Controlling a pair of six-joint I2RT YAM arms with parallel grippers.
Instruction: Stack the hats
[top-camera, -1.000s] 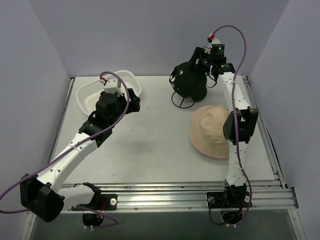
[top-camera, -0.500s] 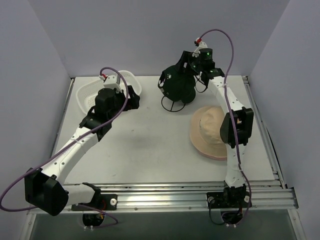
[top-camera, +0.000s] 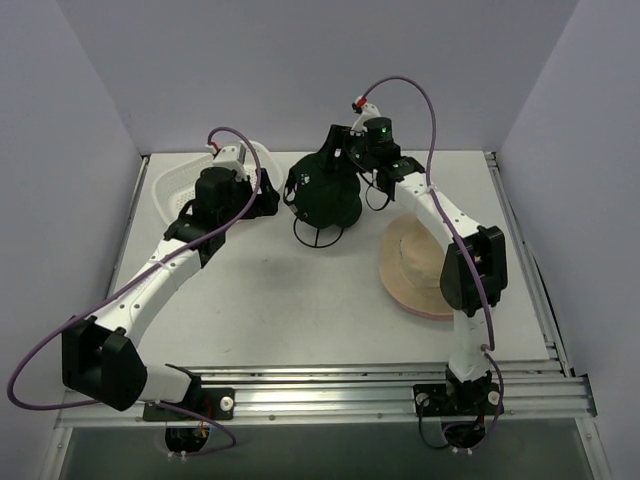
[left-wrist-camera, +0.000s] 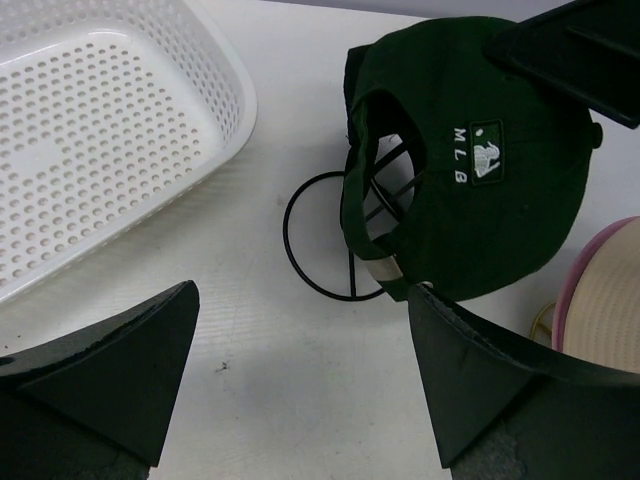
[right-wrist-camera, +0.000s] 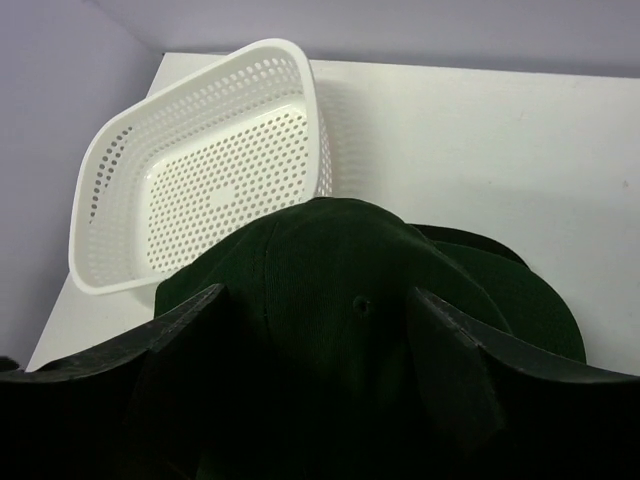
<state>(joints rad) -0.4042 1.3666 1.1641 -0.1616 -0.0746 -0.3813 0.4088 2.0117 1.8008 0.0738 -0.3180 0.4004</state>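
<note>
My right gripper (top-camera: 343, 165) grips the crown of a dark green baseball cap (top-camera: 322, 197) and holds it at the back middle of the table. The cap fills the right wrist view (right-wrist-camera: 350, 290) between my spread fingers. In the left wrist view the cap (left-wrist-camera: 500, 150) shows a small white logo, with a black wire ring (left-wrist-camera: 315, 245) under it. A second dark brim (right-wrist-camera: 470, 243) shows just behind it. A tan bucket hat (top-camera: 420, 262) with a pink-edged brim lies at the right. My left gripper (top-camera: 264, 197) is open and empty, just left of the cap.
A white plastic mesh basket (top-camera: 172, 190) stands at the back left, behind my left gripper; it also shows in the left wrist view (left-wrist-camera: 100, 130) and the right wrist view (right-wrist-camera: 200, 170). Grey walls close in the table at the back and both sides.
My right gripper has carried the dark green cap and its wire ring leftward, away from the tan hat. My left gripper has barely moved.
</note>
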